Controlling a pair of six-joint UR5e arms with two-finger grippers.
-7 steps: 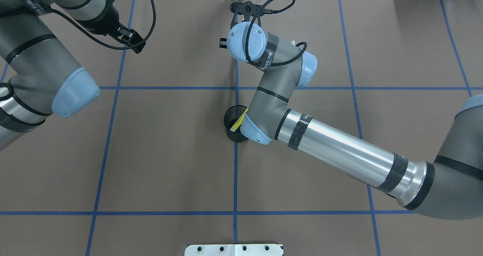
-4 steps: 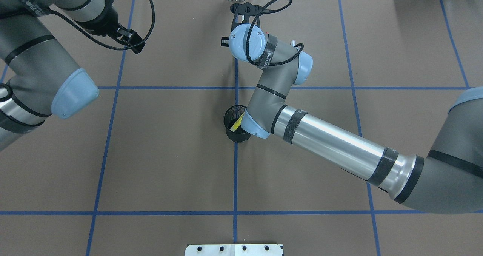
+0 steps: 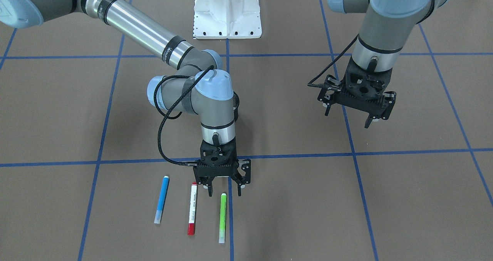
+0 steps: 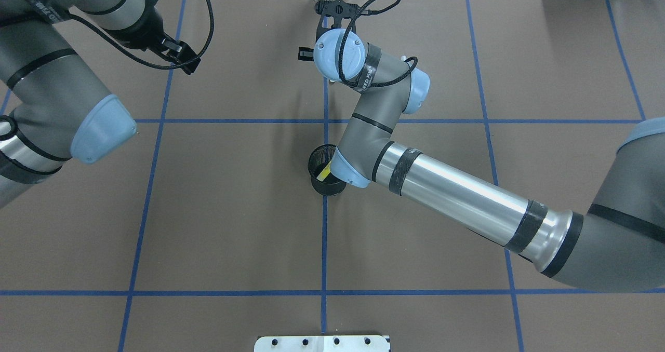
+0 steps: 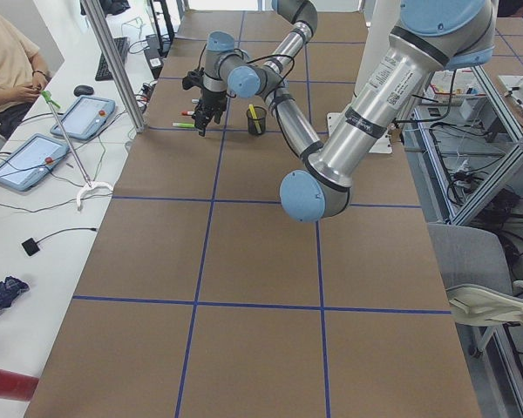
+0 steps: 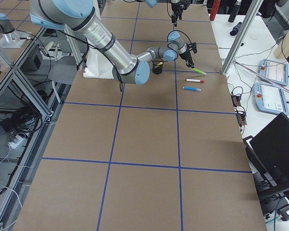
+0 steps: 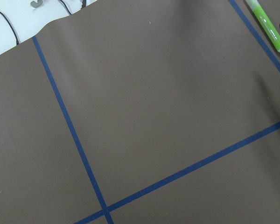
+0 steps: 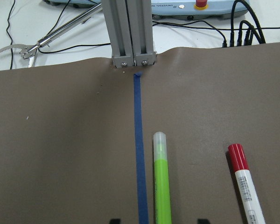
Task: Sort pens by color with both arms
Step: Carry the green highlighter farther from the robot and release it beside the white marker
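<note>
We see a brown table [image 3: 292, 207] marked with blue tape lines, and a black mesh cup [image 4: 318, 185] standing upright at its middle. A yellow pen [image 4: 324, 173] leans inside the cup. Three more pens lie flat on the side of the cup away from the robot, parallel and apart from one another. The green pen [image 3: 222, 217] is most nearly in line with the cup. The white pen with red ends [image 3: 192, 209] is beside it, and the blue pen [image 3: 161, 199] is farthest toward the robot's right.

The right gripper [image 3: 224, 191] points down beyond the cup, its jaws spread wide and empty, with the green pen on the table well below the fingertips.

The left gripper [image 3: 348, 117] hangs above the table, well apart from the cup on the robot's left, its jaws apart and holding nothing.
</note>
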